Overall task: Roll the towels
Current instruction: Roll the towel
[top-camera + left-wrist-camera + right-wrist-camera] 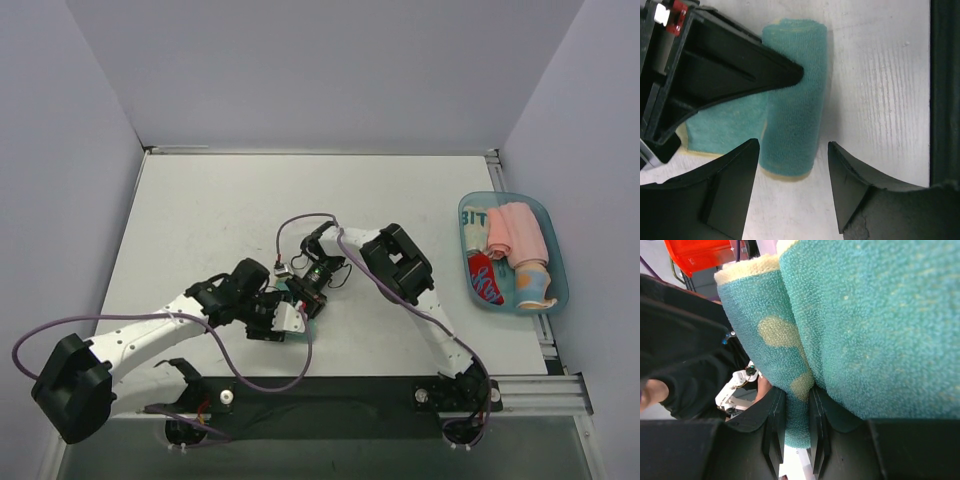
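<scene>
A pale yellow towel with a teal-green face (pixel 792 100) lies on the white table, one side rolled into a tube and the rest flat to its left. My left gripper (pixel 794 167) is open, its fingers straddling the near end of the roll without touching it. My right gripper (pixel 797 415) is shut on a fold of the same towel (pixel 865 330), and its dark finger (pixel 765 70) rests across the roll. In the top view both grippers meet mid-table, left gripper (pixel 283 318) and right gripper (pixel 310 285). A red towel with a blue-and-white pattern (pixel 487 278) lies rolled in the tray.
A light blue plastic tray (pixel 556 250) stands at the table's right edge holding several rolled cloths, among them a pink one (pixel 515 232). Purple cables loop over both arms. Grey walls close in the table's far and side edges.
</scene>
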Robot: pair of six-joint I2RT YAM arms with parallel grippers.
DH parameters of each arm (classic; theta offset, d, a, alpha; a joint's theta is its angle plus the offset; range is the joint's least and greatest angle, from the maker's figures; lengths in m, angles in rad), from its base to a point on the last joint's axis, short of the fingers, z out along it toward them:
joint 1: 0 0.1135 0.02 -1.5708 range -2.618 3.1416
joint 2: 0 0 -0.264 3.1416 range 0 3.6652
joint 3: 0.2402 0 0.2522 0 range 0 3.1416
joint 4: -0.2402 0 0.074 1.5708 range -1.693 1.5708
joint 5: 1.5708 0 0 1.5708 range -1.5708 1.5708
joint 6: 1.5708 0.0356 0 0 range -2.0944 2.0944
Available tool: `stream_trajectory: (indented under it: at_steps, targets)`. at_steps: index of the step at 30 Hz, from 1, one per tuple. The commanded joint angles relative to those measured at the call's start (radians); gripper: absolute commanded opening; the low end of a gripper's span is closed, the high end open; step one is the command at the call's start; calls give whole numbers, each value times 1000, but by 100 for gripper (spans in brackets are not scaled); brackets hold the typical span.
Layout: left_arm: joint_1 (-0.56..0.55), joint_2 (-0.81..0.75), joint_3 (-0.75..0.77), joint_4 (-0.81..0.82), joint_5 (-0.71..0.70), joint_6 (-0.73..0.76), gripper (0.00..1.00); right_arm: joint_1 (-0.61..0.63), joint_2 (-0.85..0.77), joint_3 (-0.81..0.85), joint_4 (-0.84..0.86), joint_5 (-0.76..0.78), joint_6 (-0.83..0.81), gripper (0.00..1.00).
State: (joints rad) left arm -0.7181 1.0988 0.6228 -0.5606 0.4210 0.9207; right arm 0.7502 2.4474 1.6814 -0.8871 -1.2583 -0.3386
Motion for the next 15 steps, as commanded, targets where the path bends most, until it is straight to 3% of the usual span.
stream_trajectory:
  at_steps: [1,6,11,15]
  targets:
    - [-46,38,-11,126,-79,10,67,1,50,9,-12,181,-48,1]
    - [-84,139,-23,146,-105,-5,62,-6,50,47,-13,188,-25,6]
    - [-86,232,3,65,-125,-46,19,-38,18,52,-16,214,13,21]
    - [-77,248,-8,-34,-91,-97,8,-95,-17,49,-6,244,59,36]
